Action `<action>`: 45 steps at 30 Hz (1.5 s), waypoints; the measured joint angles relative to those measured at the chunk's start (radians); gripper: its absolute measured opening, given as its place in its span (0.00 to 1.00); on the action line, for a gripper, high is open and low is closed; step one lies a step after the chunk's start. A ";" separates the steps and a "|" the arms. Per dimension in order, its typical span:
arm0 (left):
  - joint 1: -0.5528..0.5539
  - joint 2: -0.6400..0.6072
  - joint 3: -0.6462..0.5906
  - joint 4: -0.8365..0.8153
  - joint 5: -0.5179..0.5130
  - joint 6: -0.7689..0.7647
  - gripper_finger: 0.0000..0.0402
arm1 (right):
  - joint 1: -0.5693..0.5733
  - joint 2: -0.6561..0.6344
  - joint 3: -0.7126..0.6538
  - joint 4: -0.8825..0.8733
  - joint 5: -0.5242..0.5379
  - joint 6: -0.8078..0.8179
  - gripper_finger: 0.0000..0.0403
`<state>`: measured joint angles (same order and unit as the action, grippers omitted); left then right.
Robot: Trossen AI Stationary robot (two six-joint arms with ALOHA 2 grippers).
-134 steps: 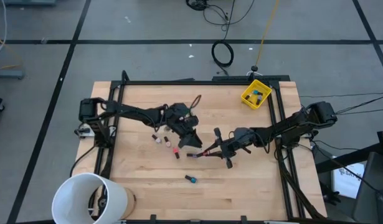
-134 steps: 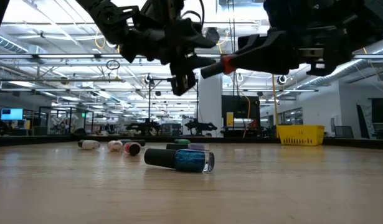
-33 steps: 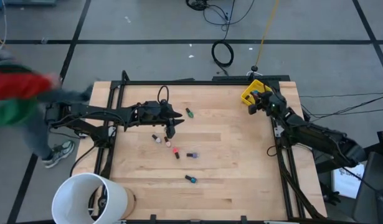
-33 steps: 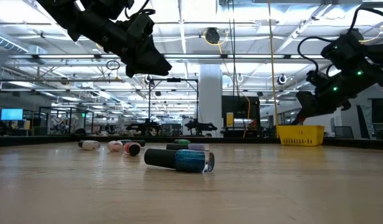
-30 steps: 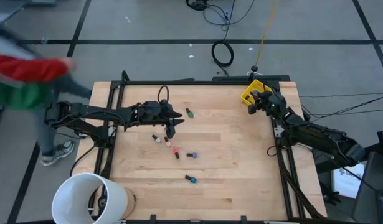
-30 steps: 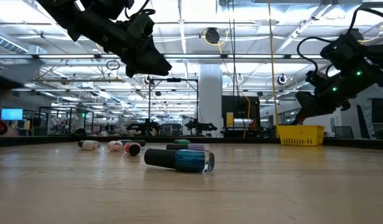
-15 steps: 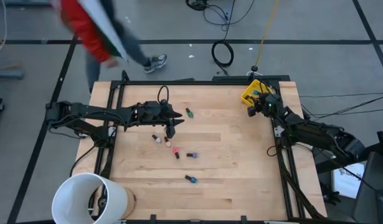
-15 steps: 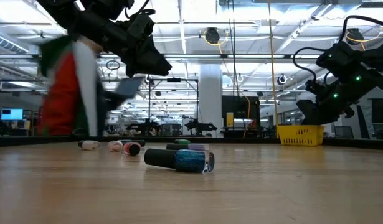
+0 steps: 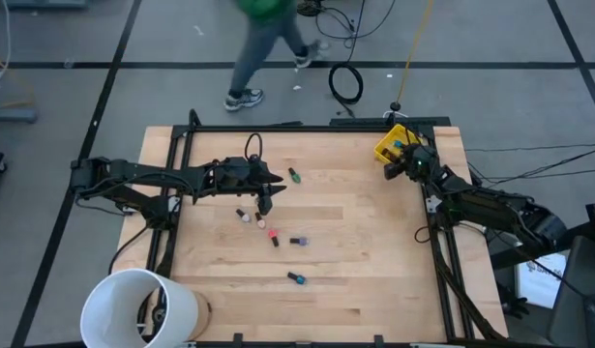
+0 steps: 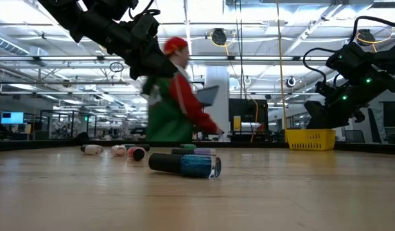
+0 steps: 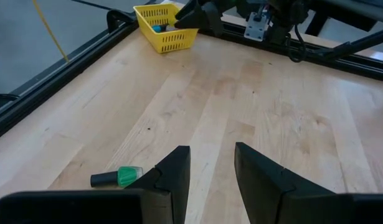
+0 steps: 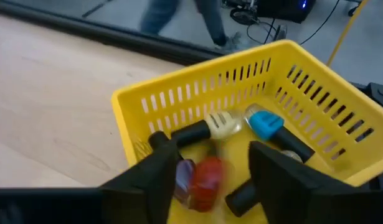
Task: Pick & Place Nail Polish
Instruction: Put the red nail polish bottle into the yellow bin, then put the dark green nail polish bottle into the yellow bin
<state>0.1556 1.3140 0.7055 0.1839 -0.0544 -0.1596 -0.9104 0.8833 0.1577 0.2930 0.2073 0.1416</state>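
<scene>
Right gripper (image 12: 207,168) over slatted yellow plastic bin (image 12: 179,106) at table's far right corner, fingers spread, nothing between them. Just under its tips, inside bin: red dark-capped nail polish bottle (image 12: 207,177), pale bottle (image 12: 223,124), blue bottle (image 12: 264,123).

Left gripper (image 11: 207,165) above light wooden table (image 11: 291,118), fingers apart with narrow gap, empty. Green dark-capped bottle (image 11: 119,177) lies just beside it; four more bottles (image 9: 272,234) lie on table near it.

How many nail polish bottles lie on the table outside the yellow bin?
6: green bottle toward the far edge; pale bottle, pink bottle, red bottle and purple bottle mid-table; blue bottle nearest the front. The left gripper may hide another.
</scene>
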 joint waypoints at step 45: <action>0.152 0.001 -0.093 0.007 0.094 0.594 0.31 | 0.030 -0.063 -0.001 0.844 -0.764 0.345 0.53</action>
<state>0.3071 1.3148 0.6126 0.1910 0.0401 0.4339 -0.8806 0.8202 0.1570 1.1368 -0.5571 0.4864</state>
